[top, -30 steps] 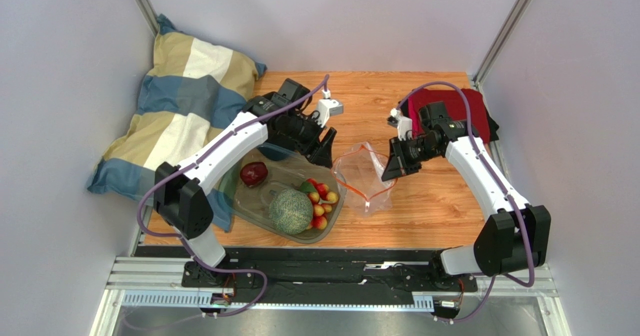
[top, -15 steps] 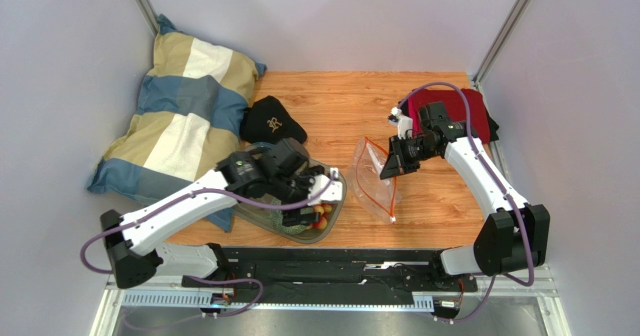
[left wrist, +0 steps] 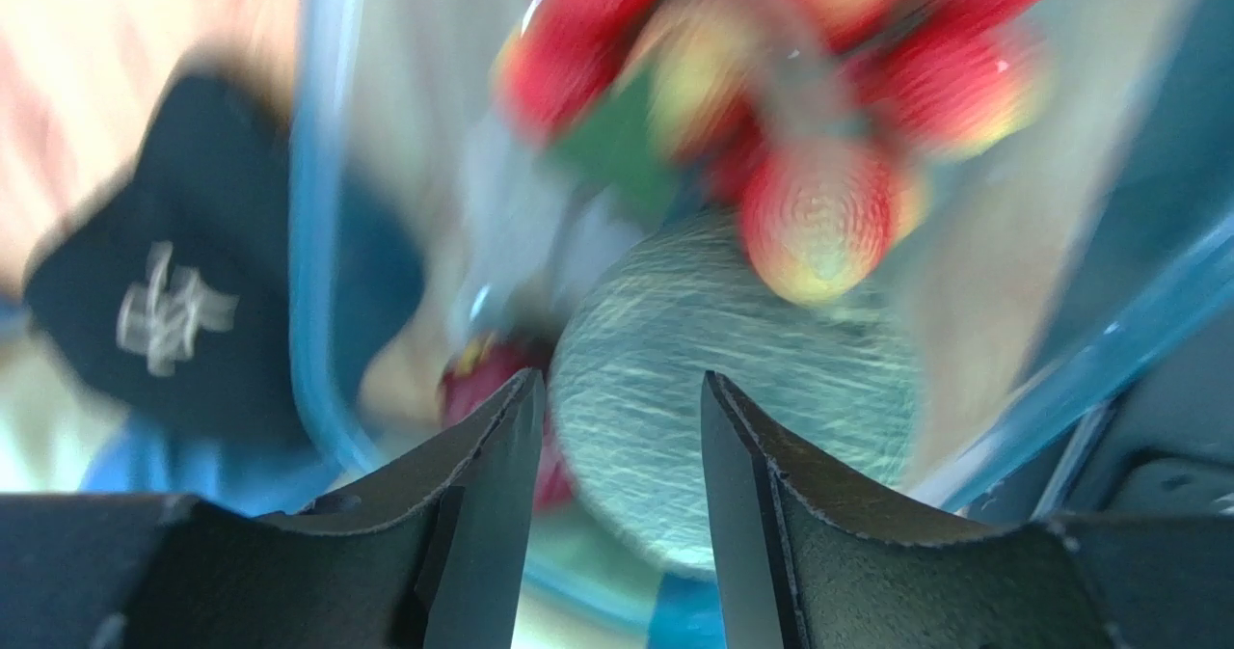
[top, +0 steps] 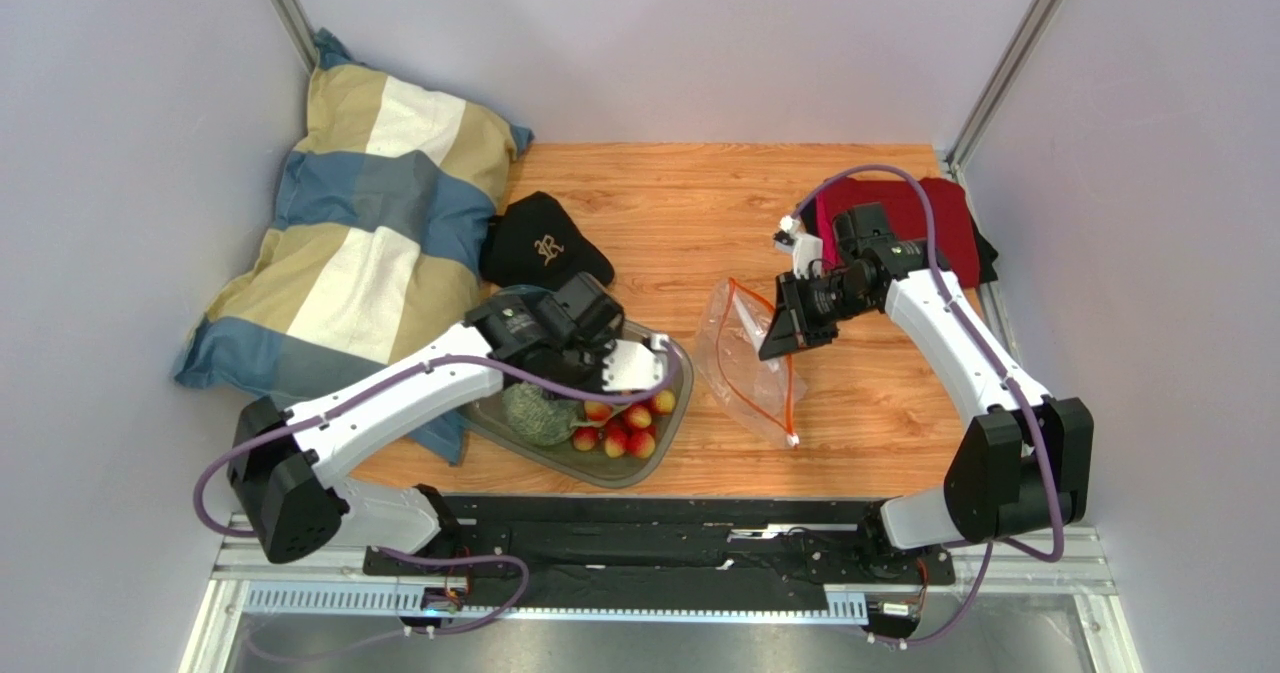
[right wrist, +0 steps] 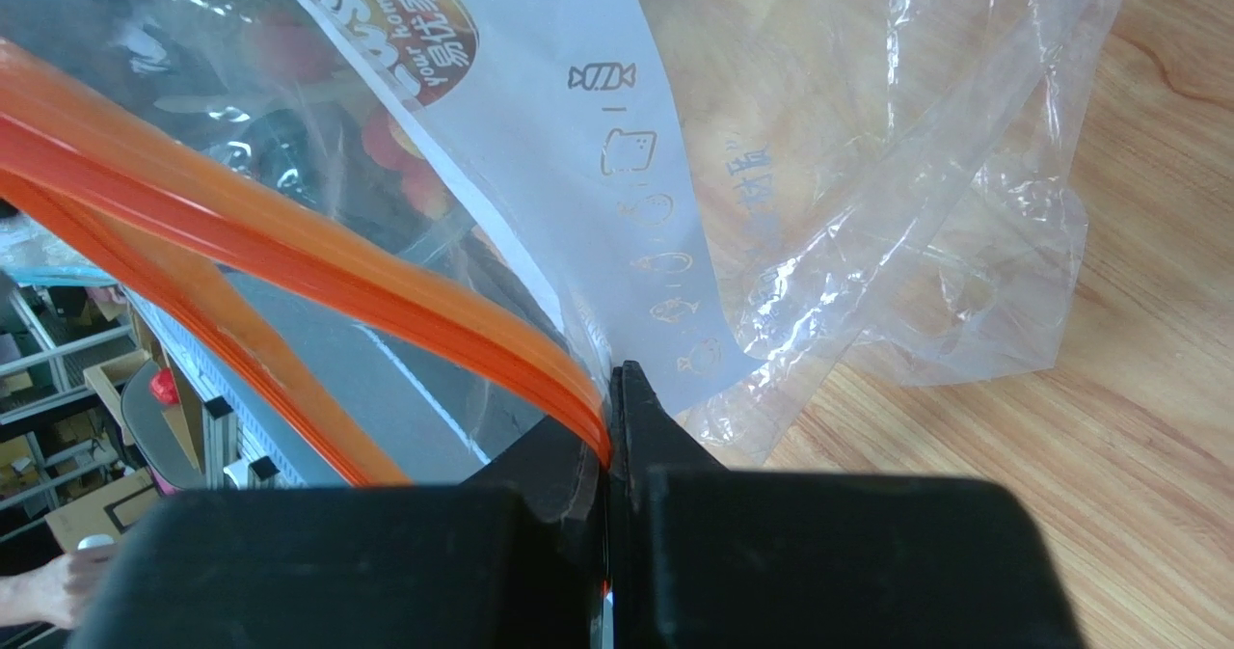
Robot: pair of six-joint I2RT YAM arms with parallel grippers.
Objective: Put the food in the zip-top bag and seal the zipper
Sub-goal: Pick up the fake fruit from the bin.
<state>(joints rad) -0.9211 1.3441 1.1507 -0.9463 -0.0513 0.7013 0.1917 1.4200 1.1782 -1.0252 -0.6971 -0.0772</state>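
Your left hand (left wrist: 620, 396), jaws narrowly parted and empty, has the netted melon (left wrist: 753, 389) just ahead of it; your right hand (right wrist: 614, 403) is clamped on the zipper (right wrist: 290, 251) of the zip-top bag (right wrist: 898, 128).

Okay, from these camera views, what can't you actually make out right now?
Apple: the left gripper covers it in the top view; just a blurred red sliver in the left wrist view.
Whether its fingers touch the melon: motion blur, left wrist view.
Zip-top bag label text: cut by the right wrist view's top edge; tiny from above.
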